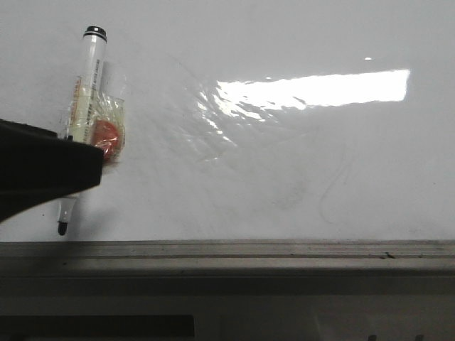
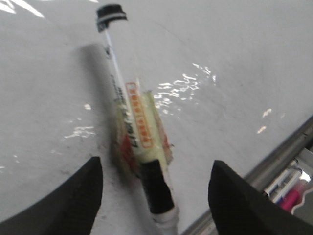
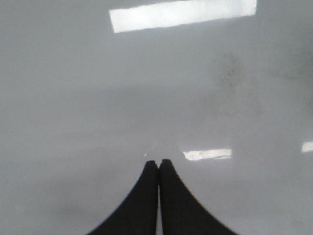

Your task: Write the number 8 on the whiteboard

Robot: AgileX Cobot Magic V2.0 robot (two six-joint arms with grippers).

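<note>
- I am seeing the whiteboard (image 1: 284,185) filling the front view: glossy white, carrying a bright glare patch toward 1 o'clock and faint grey erased curves toward 4 o'clock, with its grey frame edge running along 6 o'clock.
- I am finding no black figure eight drawn on it.
- A marker (image 1: 84,106) is lying on the board at about 10 o'clock, cap end pointing to 12, tip to 6, with crumpled clear wrap and an orange-red patch around its barrel.
- My left gripper (image 2: 155,196) is hovering spread wide, fingers either side of the marker and not touching it.
- My right gripper (image 3: 159,164) is sitting clenched on nothing over bare board.
</note>
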